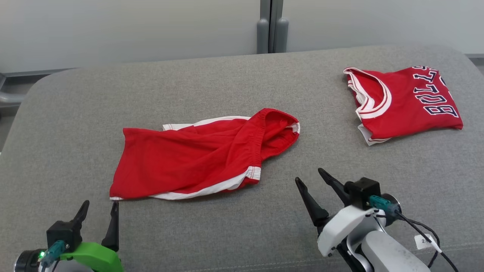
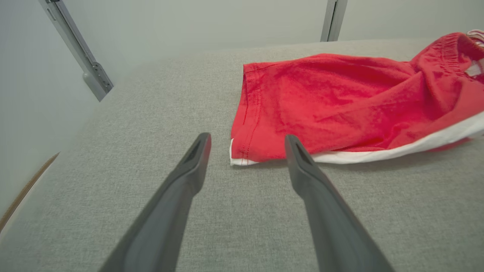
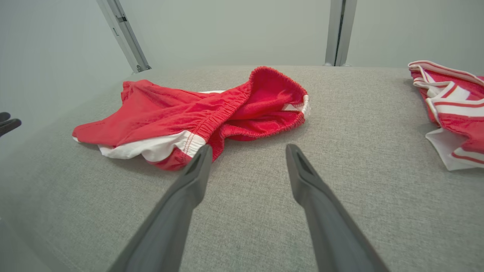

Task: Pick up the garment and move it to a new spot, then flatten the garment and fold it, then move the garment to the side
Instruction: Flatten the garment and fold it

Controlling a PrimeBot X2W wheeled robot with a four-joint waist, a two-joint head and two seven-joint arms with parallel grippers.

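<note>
While the left tool (image 1: 100,204) at the lower left and the right tool (image 1: 309,175) at the lower right both stand with fingers apart, gripping nothing, the red shorts (image 1: 196,155) lie mid-frame on the grey counter (image 1: 227,234), long axis running left to right, waistband pointing upper right.

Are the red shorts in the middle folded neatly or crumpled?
Crumpled, not folded: the red shorts lie bunched, with the waistband gaping open.

A table (image 1: 211,75) covered in grey woven fabric, its far corners rounded, stands before a pale grey wall (image 1: 128,26). A grey metal post (image 1: 271,26) divides the wall panels. The light is soft and even.
</note>
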